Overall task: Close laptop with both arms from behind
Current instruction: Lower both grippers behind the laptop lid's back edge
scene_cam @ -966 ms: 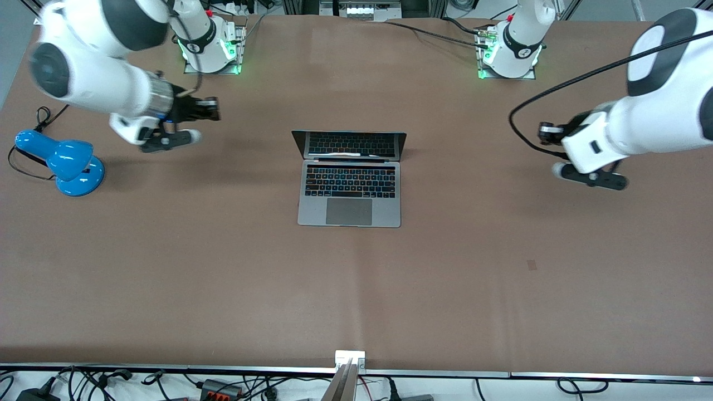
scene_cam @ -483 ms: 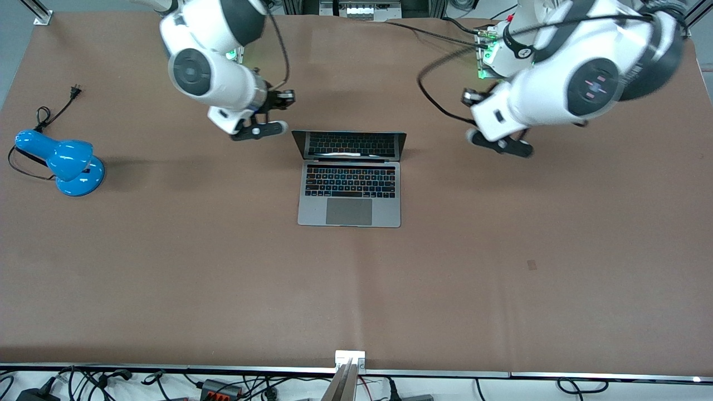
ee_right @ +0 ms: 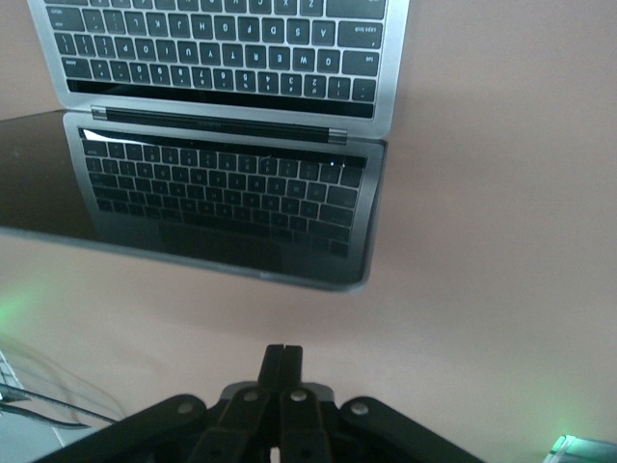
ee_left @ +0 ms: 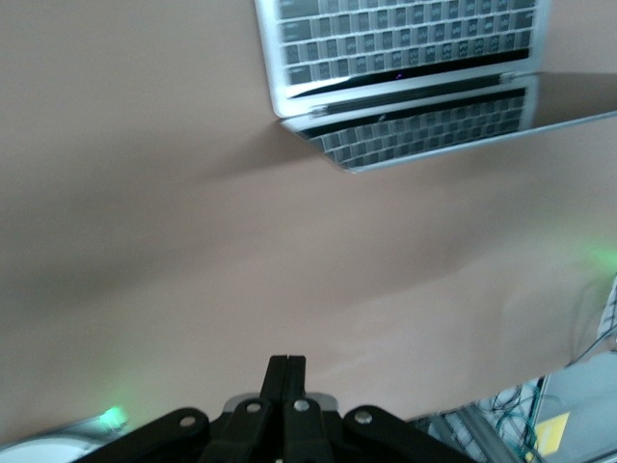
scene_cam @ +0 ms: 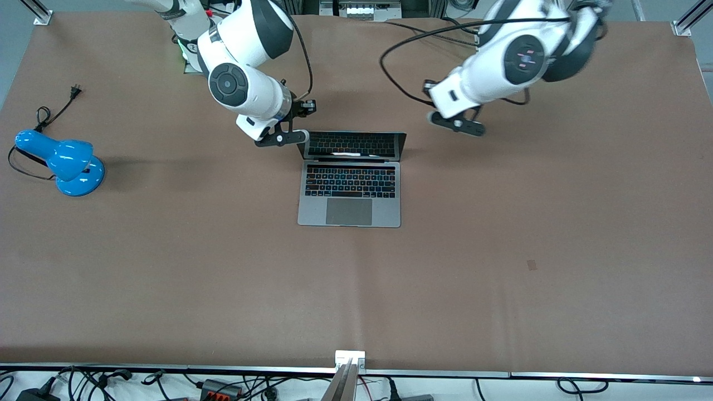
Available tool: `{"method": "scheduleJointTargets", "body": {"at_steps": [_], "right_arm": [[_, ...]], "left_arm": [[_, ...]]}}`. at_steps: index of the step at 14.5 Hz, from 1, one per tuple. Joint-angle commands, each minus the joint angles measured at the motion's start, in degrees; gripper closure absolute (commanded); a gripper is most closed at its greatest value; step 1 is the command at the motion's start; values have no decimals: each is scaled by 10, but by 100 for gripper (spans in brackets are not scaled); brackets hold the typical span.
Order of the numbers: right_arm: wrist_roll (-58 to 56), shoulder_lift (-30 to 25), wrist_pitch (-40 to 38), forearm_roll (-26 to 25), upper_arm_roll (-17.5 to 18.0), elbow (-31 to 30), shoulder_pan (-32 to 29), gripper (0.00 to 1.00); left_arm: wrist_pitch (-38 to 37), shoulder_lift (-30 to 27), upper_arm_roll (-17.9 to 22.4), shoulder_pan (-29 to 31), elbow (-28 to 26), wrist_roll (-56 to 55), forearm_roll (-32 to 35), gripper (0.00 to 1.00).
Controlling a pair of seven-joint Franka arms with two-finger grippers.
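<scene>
The silver-grey laptop [scene_cam: 350, 184] stands open in the middle of the table, its lid upright and its dark screen mirroring the keyboard. My right gripper [scene_cam: 309, 105] is shut and empty over the table, just off the lid's corner toward the right arm's end. My left gripper [scene_cam: 428, 86] is shut and empty over the table, farther off the lid's corner toward the left arm's end. The right wrist view shows the shut fingers [ee_right: 282, 351] and close by the lid's edge and screen [ee_right: 222, 207]. The left wrist view shows the shut fingers [ee_left: 286, 361] and the laptop [ee_left: 405, 58] farther away.
A blue desk lamp [scene_cam: 61, 161] with a black cord lies at the right arm's end of the table. Black cables [scene_cam: 401, 61] hang from the left arm over the table. The two arm bases [scene_cam: 192, 50] stand along the table's edge.
Both arms have swung in from the table's ends toward the laptop's lid. The right gripper now sits close to the lid's corner. The laptop has not moved.
</scene>
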Motion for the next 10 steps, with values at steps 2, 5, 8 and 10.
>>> {"method": "scheduleJointTargets", "body": {"at_steps": [2, 5, 8, 10], "right_arm": [[6, 10, 11, 13, -6, 4, 7, 100], [6, 10, 11, 13, -6, 4, 7, 100], [6, 9, 10, 13, -6, 4, 7, 100], [6, 10, 9, 13, -5, 9, 7, 100]], "left_arm": [[144, -9, -55, 8, -76, 1, -50, 99], [215, 23, -71, 7, -76, 1, -55, 99], [304, 70, -84, 7, -75, 1, -55, 99], [344, 96, -86, 6, -71, 2, -54, 99]]}}
